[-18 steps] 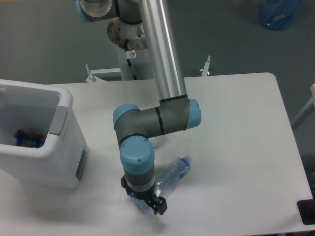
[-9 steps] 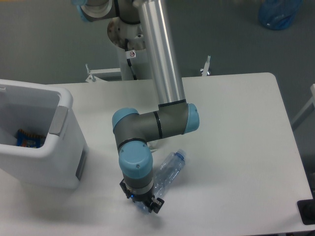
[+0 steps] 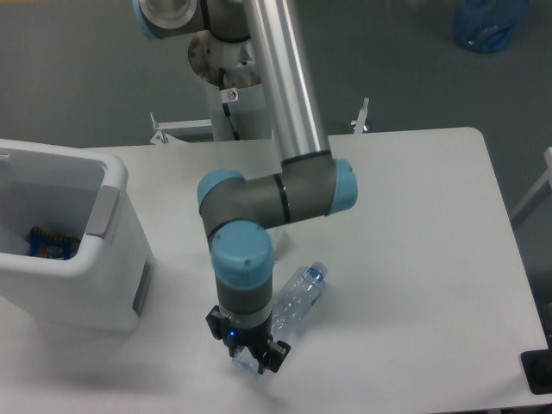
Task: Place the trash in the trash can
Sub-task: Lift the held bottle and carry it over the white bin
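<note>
Pincer is down at the base end of the crushed bottle, low over the desk; fingers straddle the bottle's lower body, but the wrist hides the gap, so I cannot tell whether they are spread or already pinching. Bottle lies on its side on the desk, pale blue cap pointing up-right, away from the pincer, body running diagonally down-left under the tool. Trash can stands well apart at the desk's left edge, open top, a dark blue-and-orange item visible inside. Paper wad not identifiable from this angle, possibly behind the arm. Handling judgement: bottle looks empty, thin-walled, very light; walls will buckle under squeeze and the clear plastic is likely slick, so a grip on the flattened mid-body may slide or twist. Creased section near the base gives flatter faces to clamp across; neck below the cap is stiffer, the alternative hold
</note>
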Robot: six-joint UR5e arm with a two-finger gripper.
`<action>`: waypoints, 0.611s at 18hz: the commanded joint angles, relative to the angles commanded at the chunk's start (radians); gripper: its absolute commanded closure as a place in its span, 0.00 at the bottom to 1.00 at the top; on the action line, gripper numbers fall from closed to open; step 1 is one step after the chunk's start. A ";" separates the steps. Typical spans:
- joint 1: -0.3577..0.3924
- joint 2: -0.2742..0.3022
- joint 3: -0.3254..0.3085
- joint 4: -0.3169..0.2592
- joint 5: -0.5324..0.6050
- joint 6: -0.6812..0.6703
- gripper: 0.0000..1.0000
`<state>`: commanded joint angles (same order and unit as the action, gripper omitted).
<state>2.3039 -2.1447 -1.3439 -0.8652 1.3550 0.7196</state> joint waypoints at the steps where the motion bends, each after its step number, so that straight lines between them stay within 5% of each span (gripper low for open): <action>1: 0.014 0.018 0.014 0.000 -0.052 -0.021 0.63; 7: 0.078 0.109 0.092 0.011 -0.475 -0.199 0.63; 11: 0.075 0.130 0.146 0.018 -0.589 -0.236 0.63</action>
<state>2.3792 -2.0142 -1.1981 -0.8468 0.7658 0.4834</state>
